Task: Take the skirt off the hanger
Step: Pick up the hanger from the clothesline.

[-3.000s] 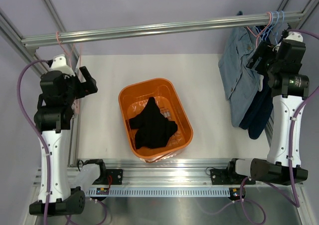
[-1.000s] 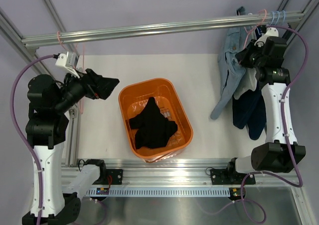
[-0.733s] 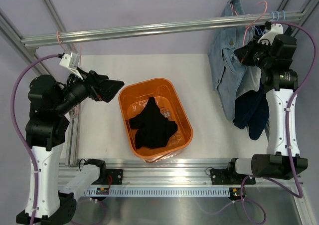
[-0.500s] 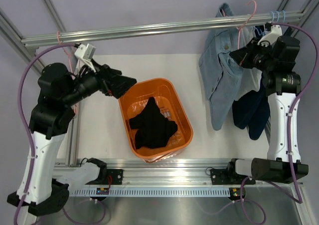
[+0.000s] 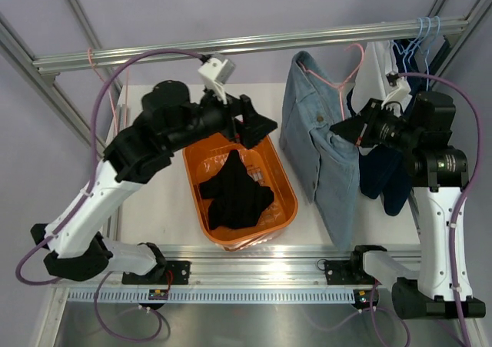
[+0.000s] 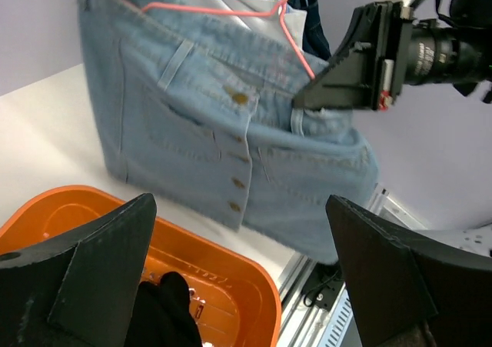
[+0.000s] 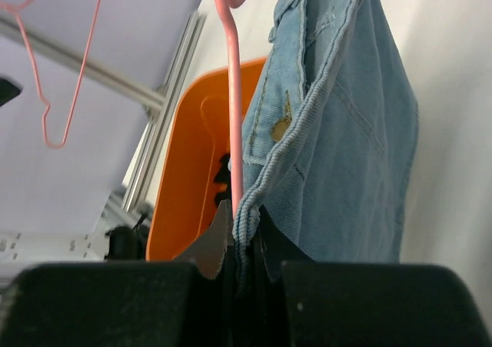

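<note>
The skirt (image 5: 321, 158), light-blue denim with a button row, hangs on the pink hanger (image 5: 338, 81) in mid-air right of the basket, off the rail. My right gripper (image 5: 340, 131) is shut on the skirt's waistband. In the right wrist view the gripper (image 7: 242, 218) pinches the waistband edge, with the hanger wire (image 7: 234, 108) running down beside it and the skirt (image 7: 346, 147) falling away to the right. My left gripper (image 5: 256, 128) is open above the basket's far side, a short way left of the skirt. In its wrist view the gripper (image 6: 240, 202) faces the skirt (image 6: 223, 124) and hanger (image 6: 231, 8), touching neither.
An orange basket (image 5: 286, 184) holds a black garment (image 5: 234, 193). The metal rail (image 5: 231, 45) crosses the back. Dark navy jeans (image 5: 384, 178), a white garment (image 5: 377, 66) and light-blue hangers (image 5: 424, 30) hang at the right. A spare pink hanger (image 5: 92, 58) hangs at the left.
My right gripper has lifted the skirt and its hanger off the rail and carried them left and toward the front. The left arm has swung right across the basket toward the skirt, still open.
</note>
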Tool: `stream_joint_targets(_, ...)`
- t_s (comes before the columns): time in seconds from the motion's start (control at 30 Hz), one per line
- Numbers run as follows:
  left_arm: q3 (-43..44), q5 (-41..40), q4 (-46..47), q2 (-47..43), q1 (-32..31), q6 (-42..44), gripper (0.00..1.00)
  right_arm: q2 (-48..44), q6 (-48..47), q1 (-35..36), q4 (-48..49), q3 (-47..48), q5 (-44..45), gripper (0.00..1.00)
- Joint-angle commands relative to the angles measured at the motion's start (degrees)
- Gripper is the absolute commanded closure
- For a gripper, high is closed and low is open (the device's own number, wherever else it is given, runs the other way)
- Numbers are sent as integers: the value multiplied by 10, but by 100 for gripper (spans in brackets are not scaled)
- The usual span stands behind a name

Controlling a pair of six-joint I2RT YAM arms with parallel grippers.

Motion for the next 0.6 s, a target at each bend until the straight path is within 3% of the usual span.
stream_joint_targets(0.0,31,-108,72,41,-51,16,3,-39,9,24,0,-20,-48,100)
stream_joint_targets(0.23,171,-165,47,171,-123,31,3,-84,5,35,-48,-50,-86,100)
stream_joint_targets(0.57,256,-164,38,260,-142,21,4,-97,-3,58,-92,-42,-109,100)
